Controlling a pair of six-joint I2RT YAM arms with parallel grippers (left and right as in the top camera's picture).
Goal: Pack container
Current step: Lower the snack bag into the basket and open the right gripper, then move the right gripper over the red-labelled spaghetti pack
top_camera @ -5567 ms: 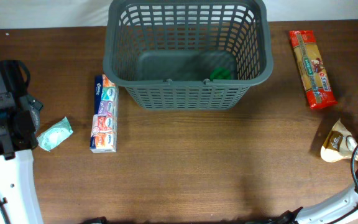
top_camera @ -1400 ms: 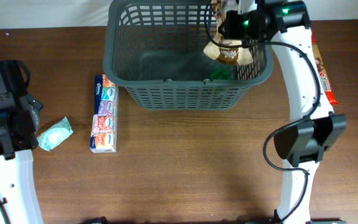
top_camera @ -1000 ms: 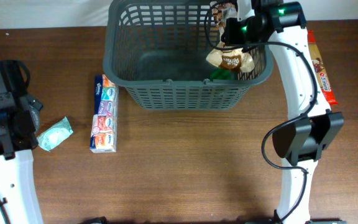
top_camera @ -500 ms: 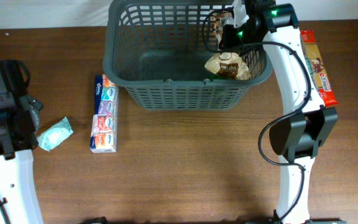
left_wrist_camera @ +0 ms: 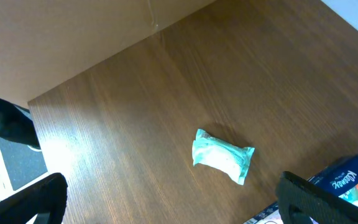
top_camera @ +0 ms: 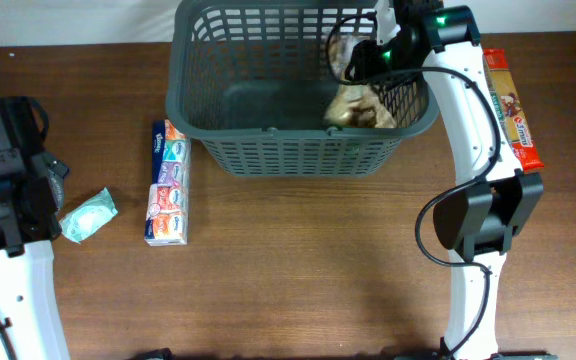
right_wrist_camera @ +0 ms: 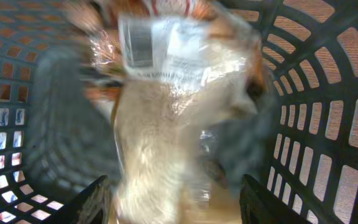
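Observation:
The container, a large dark grey lattice basket (top_camera: 183,95), stands at the back middle of the table. My right gripper (top_camera: 365,55) hangs open over its right end. Just below it a tan and white snack bag (top_camera: 360,103) is just falling into the basket. In the right wrist view the bag (right_wrist_camera: 173,118) is blurred between my spread fingers (right_wrist_camera: 176,202), with the basket wall (right_wrist_camera: 328,93) around it. My left gripper (left_wrist_camera: 173,202) is open and empty at the table's left, above a teal packet (left_wrist_camera: 222,155).
The teal packet (top_camera: 90,215) lies at the left. A colourful tissue pack (top_camera: 167,183) lies left of the basket and also shows in the left wrist view (left_wrist_camera: 353,180). A red and yellow pasta pack (top_camera: 508,110) lies right of the basket, beside the right arm.
My right arm carried the snack bag from the table's right edge over the basket and let it go. The bag dropped lower inside. The left arm has not moved.

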